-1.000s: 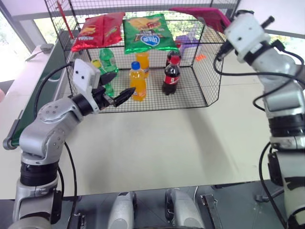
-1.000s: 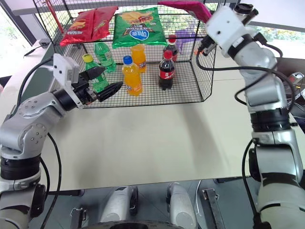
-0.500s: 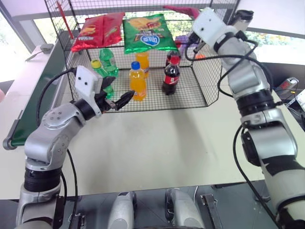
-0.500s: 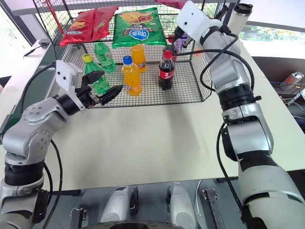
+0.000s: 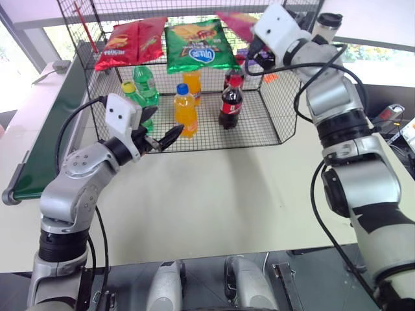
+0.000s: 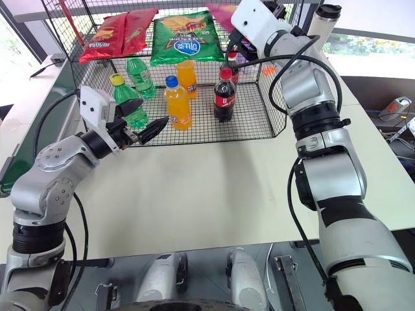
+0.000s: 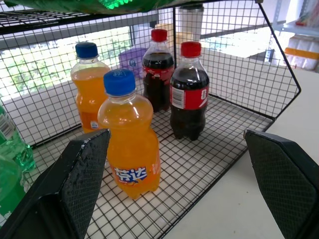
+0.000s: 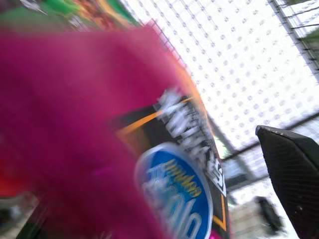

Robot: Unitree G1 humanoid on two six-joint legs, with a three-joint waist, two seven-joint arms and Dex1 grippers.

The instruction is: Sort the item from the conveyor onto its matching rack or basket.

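Head views: the pink crisp bag [image 5: 235, 19] is tilted above the right end of the wire cage's [image 5: 285, 123] upper shelf, beside the green crisp bag [image 5: 194, 44] and red crisp bag [image 5: 126, 43]; the conveyor [image 5: 48, 129] runs along the surface's left edge.
Left wrist view: left end effector [image 7: 189, 189] spread wide, empty, facing an orange soda bottle [image 7: 130, 132] and cola bottle [image 7: 189, 97] on the cage floor.
Right wrist view: right end effector [image 5: 254, 53] at the pink bag; its one visible finger [image 8: 294, 174] stands clear of it; the bag is no longer gripped.

Magenta-pink crisp bag [image 5: 235, 21] (blue oval logo) over wire cage [image 5: 272, 103] upper shelf, right of green bag [image 5: 198, 45].
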